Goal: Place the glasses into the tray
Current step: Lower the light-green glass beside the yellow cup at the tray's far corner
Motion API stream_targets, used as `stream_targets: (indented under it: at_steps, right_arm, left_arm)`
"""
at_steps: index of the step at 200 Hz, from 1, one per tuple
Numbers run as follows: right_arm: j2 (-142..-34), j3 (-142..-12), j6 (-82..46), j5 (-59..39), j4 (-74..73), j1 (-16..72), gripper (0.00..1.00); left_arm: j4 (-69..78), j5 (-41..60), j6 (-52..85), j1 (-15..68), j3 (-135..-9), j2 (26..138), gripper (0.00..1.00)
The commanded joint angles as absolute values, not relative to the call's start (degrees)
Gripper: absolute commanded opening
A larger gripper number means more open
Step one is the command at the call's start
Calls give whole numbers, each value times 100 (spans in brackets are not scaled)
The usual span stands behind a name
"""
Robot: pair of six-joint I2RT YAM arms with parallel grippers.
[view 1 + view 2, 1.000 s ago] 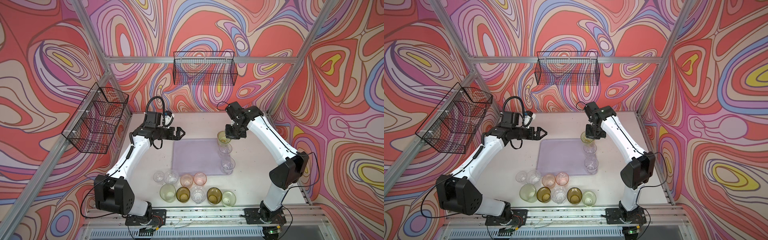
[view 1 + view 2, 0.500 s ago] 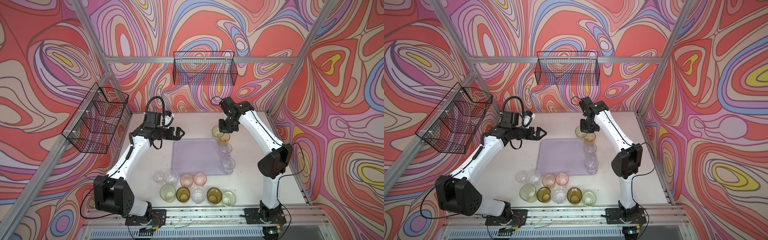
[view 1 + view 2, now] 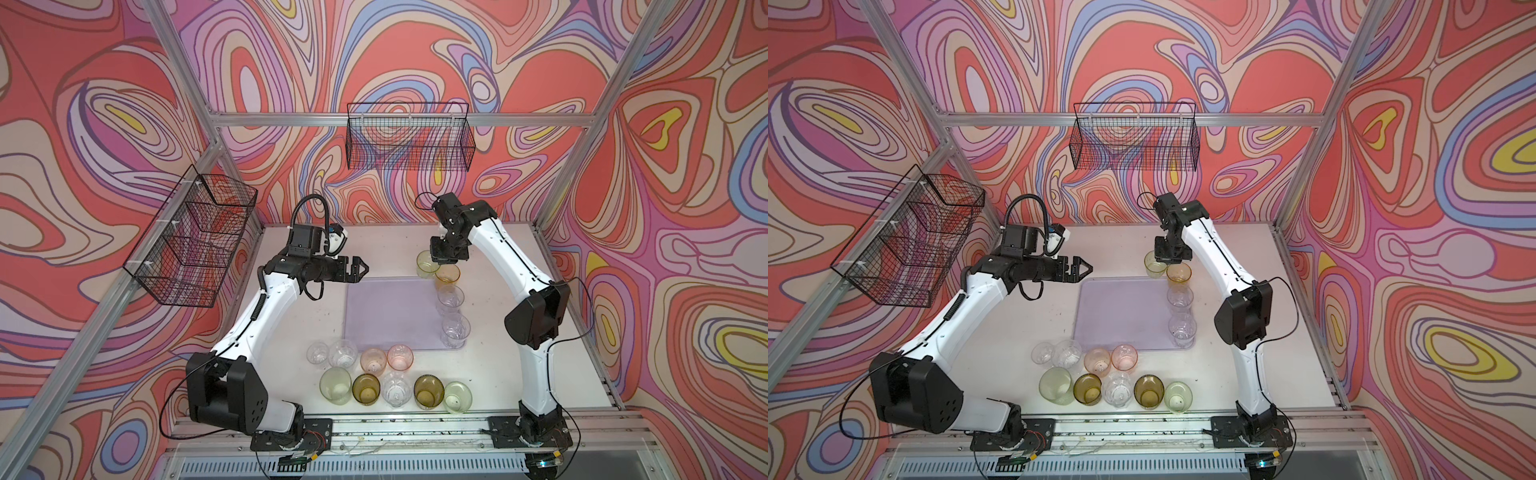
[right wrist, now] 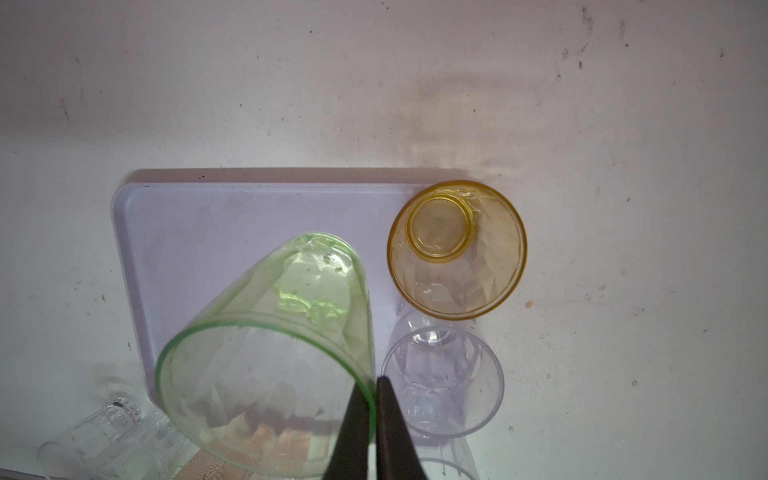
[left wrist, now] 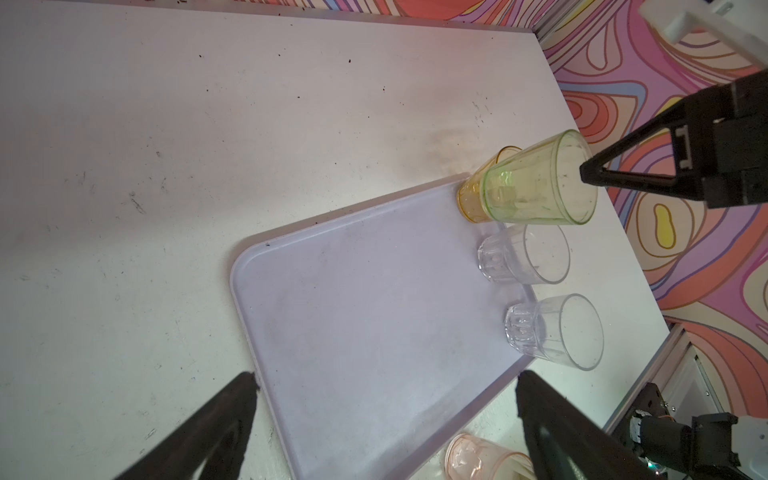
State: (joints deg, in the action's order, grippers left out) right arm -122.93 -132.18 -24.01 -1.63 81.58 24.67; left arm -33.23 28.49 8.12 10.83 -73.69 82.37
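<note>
The right claw (image 4: 372, 384) is pinched on the rim of a pale green glass (image 4: 266, 353), which hangs tilted below it, base over the bare tray (image 4: 208, 216). An amber glass (image 4: 457, 249) and a clear glass (image 4: 440, 374) on the tray just beside the claw crowd the descent. The left claw (image 3: 360, 270) gapes wide and empty across the tray

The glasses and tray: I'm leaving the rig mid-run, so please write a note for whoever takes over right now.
Right gripper: shut on the rim of a pale green glass, tilted, held above the tray beside the amber glass.
Left gripper: open, empty, hovering near the tray's far left corner.
Done: amber glass and two clear glasses stand along the tray's right edge.
To do: set down the green one, then move the nine glasses on the table in front of the tray.
</note>
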Motion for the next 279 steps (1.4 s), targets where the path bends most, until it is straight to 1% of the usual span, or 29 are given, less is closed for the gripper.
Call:
stream_targets:
  at_steps: [1, 27, 64, 279]
  right_arm:
    - [-12567, -13701, -2365, -368, 8091, 2442, 0]
    - [-12856, -14054, -2333, -368, 8174, 2443, 0]
    - [-13090, -14228, -2275, -339, 8208, 2417, 0]
    - [-13724, -13944, -2232, -240, 8350, 2418, 0]
  left_arm:
    - [-3407, 2917, 739, 1081, -7355, 8121, 100]
    - [-3446, 2868, 715, 1077, -7360, 8112, 100]
    - [-3458, 2794, 695, 1082, -7356, 8090, 100]
    - [-3319, 3046, 892, 1099, -7277, 8086, 100]
